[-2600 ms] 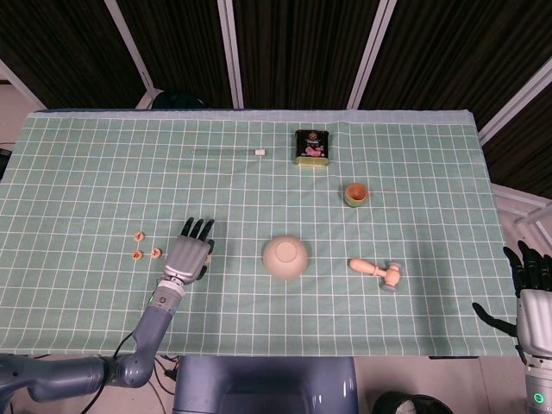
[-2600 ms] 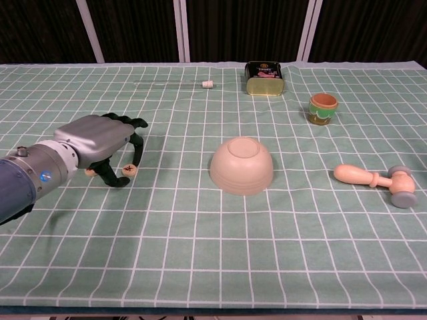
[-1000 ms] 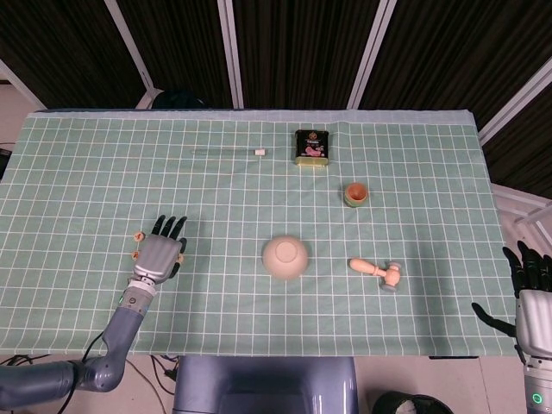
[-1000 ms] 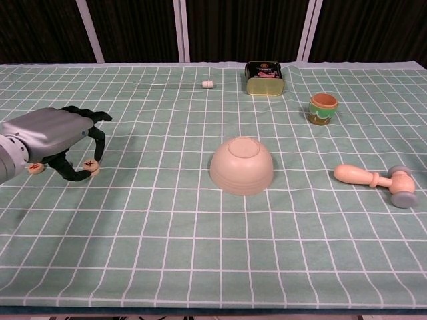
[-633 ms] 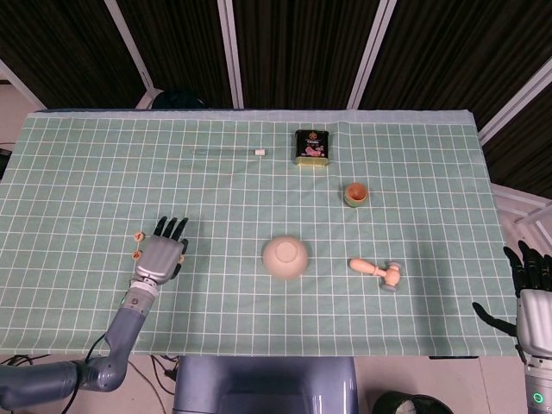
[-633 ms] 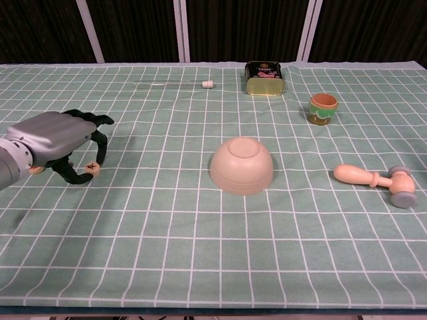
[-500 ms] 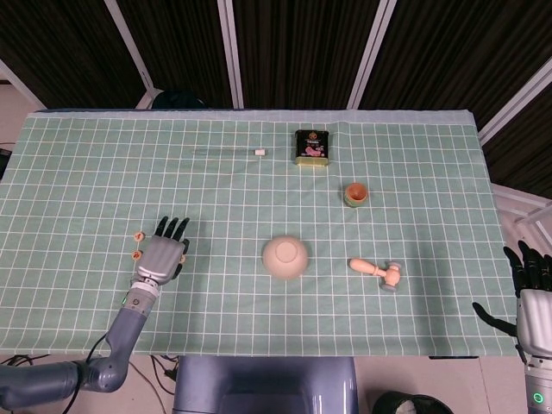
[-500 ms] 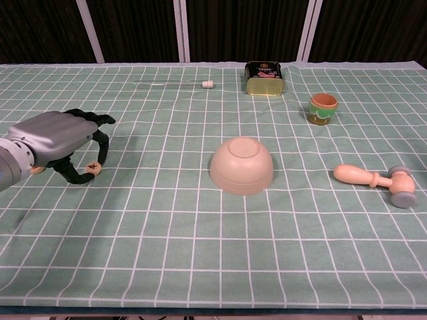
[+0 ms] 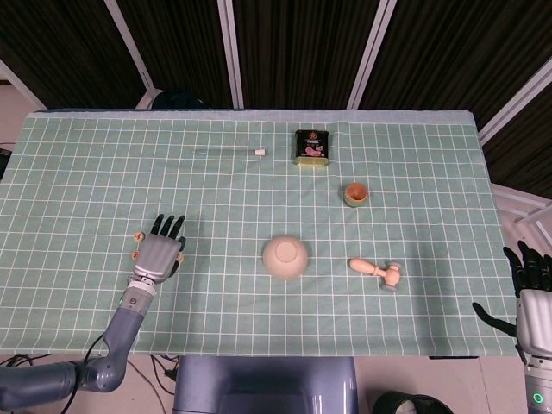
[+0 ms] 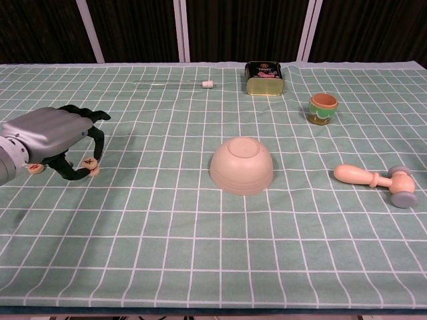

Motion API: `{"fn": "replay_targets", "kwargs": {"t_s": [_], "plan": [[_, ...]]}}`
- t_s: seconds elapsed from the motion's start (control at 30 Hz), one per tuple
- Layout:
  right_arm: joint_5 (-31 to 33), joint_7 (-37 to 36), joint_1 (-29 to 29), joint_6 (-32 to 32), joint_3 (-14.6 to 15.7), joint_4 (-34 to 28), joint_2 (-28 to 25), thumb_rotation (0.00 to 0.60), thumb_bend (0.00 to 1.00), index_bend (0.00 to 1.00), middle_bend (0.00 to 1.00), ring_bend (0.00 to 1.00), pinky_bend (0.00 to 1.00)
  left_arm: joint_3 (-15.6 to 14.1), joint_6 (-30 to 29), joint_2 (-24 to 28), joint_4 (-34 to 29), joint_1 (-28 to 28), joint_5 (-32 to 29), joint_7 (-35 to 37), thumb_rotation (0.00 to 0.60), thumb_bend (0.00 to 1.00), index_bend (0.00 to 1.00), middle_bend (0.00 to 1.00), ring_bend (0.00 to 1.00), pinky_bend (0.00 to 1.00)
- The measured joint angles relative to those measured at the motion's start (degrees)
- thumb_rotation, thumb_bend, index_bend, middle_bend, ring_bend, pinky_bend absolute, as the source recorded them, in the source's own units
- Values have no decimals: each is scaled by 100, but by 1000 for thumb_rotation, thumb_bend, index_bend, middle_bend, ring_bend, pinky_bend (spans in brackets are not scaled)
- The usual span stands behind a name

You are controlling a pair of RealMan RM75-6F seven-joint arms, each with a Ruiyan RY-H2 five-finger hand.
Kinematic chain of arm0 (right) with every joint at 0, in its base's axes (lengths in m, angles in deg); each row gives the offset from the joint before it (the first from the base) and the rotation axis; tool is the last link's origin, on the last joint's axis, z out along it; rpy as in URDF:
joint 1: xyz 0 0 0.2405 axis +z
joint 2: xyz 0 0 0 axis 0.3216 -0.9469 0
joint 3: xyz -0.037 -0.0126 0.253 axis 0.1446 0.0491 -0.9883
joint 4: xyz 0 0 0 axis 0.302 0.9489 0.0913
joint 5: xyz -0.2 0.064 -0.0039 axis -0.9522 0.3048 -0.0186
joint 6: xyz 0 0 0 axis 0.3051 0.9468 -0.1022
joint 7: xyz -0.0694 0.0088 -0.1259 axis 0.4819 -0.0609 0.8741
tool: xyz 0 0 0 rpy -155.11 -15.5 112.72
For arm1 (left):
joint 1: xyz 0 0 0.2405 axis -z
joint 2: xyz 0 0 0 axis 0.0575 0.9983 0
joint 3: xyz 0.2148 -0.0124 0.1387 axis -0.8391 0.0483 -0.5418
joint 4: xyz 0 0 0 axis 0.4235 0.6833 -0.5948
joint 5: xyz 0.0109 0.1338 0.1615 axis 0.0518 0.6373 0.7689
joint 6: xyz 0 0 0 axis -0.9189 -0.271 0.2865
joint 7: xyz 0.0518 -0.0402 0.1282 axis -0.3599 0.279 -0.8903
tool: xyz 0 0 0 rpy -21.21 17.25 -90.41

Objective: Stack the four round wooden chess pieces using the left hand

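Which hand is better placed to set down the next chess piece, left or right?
Left. The left hand pinches a chess piece right beside the other pieces. The right hand sits open off the table's far right edge, away from them.

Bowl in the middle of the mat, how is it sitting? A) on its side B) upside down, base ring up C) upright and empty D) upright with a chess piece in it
B: the bowl rests rim-down on the green checked mat, with its round base ring facing up in the chest view.
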Motion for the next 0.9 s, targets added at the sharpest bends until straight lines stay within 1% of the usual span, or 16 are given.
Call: {"fn": "replay_targets", "kwargs": {"t_s": [0.9], "plan": [[53,46,-5,3,-21,-11,14,600,232,119,13,0,0,-20,58,-34,21,-11,49,-74,600,332,440,0,0,0]]}}
